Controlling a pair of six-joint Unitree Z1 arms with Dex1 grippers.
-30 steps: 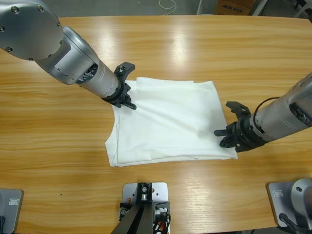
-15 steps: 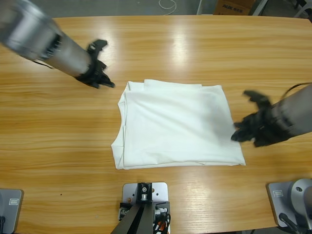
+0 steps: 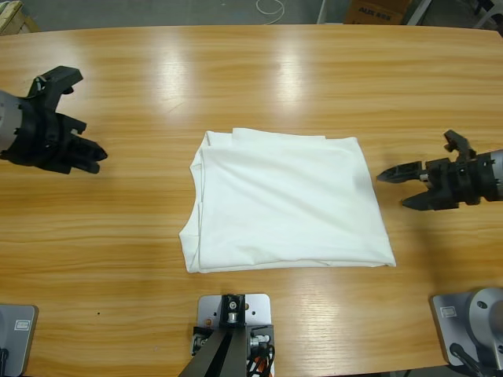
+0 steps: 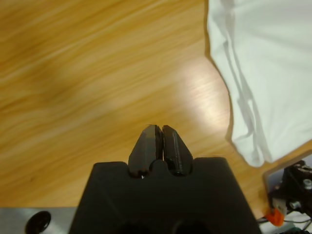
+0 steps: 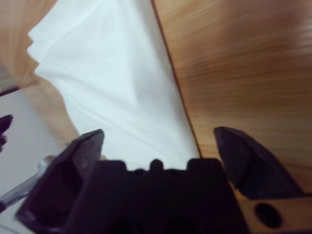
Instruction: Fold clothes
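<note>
The T-shirt [image 3: 287, 204] lies near the middle of the surface [image 3: 251, 71], a little toward the front edge, gathered into a compact, roughly square packet. Layered edges show along its left side and its front edge, and a small stepped fold sits at the back left corner, so the fabric looks stacked in several plies. No sleeve or collar shows. It lies flat with only soft wrinkles, and nothing touches it. Judging by this shape, the folding is at or close to its end.

Both arms are off the cloth, 1 at each short end of the surface. The left claw [image 3: 75, 153] hangs over bare wood near the left edge; its wrist view shows the 2 jaws pressed together with nothing between them, the shirt's left edge off to one side. The right claw [image 3: 405, 184] sits just off the shirt's right edge, pointing toward it, jaws spread wide and empty. That readiness would suit a last tidy-up of that side, if one is needed.
</note>
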